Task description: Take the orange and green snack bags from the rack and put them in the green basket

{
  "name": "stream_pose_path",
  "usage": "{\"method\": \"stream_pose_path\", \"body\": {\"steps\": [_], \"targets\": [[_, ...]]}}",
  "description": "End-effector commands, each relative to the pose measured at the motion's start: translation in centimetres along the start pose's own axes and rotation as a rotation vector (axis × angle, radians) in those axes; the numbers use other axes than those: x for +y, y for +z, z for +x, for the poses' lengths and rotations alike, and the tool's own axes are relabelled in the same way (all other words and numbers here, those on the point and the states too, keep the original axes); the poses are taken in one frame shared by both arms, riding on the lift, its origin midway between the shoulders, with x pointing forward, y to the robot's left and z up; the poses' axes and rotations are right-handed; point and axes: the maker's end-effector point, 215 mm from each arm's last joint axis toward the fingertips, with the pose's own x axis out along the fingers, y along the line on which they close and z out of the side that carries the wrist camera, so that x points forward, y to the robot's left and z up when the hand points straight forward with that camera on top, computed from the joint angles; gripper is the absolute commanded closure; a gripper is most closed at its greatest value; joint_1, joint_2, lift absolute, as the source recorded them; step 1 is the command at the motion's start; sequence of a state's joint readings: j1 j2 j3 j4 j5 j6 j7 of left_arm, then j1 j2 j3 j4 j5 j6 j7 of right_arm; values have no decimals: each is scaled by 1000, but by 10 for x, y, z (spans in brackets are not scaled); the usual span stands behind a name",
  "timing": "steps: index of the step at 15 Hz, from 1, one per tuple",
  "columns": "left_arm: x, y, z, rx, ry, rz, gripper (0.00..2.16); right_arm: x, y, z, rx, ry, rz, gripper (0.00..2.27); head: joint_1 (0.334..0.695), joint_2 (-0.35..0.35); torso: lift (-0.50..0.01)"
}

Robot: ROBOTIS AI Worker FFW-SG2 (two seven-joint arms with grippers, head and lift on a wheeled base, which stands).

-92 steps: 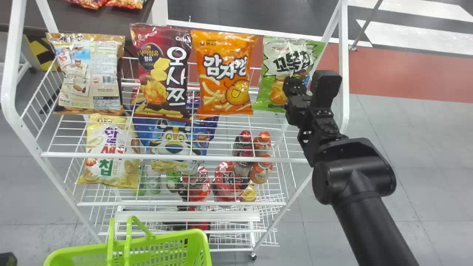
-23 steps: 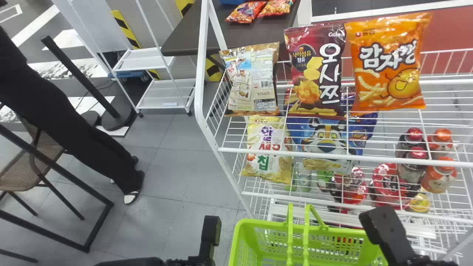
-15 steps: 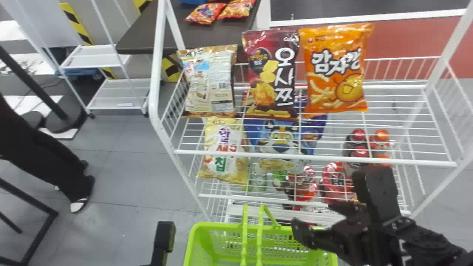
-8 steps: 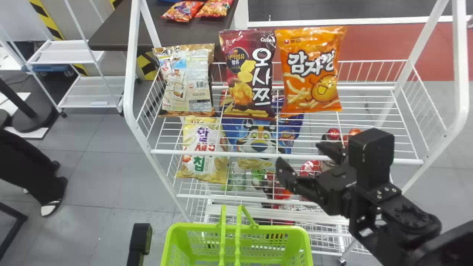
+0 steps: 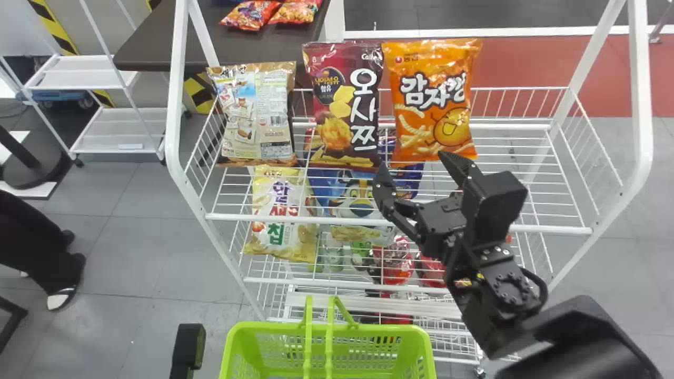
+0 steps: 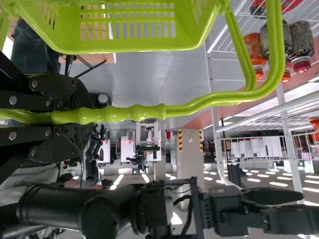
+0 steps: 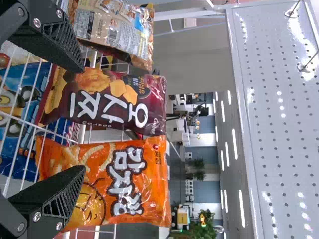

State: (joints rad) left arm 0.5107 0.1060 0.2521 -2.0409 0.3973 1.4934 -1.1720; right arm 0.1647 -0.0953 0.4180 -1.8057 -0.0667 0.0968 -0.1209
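Raised in front of the top shelf, my right gripper (image 5: 416, 167) is open just short of the orange snack bag (image 5: 432, 100), its fingertips at the bag's lower part. In the right wrist view the right gripper (image 7: 83, 117) has one finger before the orange bag (image 7: 124, 179) and the other by the maroon bag. The left gripper (image 5: 188, 342) is low, beside the green basket (image 5: 379, 328). In the left wrist view, my left gripper (image 6: 92, 114) is closed around the handle (image 6: 149, 112) of the basket (image 6: 129, 47).
The maroon bag (image 5: 345, 105) stands right beside the orange one, with a tan bag (image 5: 258, 116) farther left. Yellow (image 5: 281, 213) and blue (image 5: 358, 200) bags are on the shelf below. White posts (image 5: 637, 116) frame the rack, whose front rail (image 5: 558, 229) runs beneath the right gripper.
The green snack bag has left the top shelf's right end. My right gripper went down by the basket, then rose to the orange bag. The head view swung left and partly back.
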Motion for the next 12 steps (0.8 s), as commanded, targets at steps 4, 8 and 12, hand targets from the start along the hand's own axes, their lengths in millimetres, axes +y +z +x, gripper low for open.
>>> {"method": "stream_pose_path", "body": {"steps": [4, 8, 12], "targets": [[1, -3, 1, 6, 1, -3, 2145, -18, -3, 61, 16, -41, -65, 134, 695, 122, 0], [3, -4, 0, 6, 3, -8, 2145, -49, -4, 91, 37, -79, -93, 137, 695, 96, 0], [4, -5, 2, 10, 6, -9, 2145, -68, -2, 109, 52, -103, -106, 137, 695, 70, 0]]}}
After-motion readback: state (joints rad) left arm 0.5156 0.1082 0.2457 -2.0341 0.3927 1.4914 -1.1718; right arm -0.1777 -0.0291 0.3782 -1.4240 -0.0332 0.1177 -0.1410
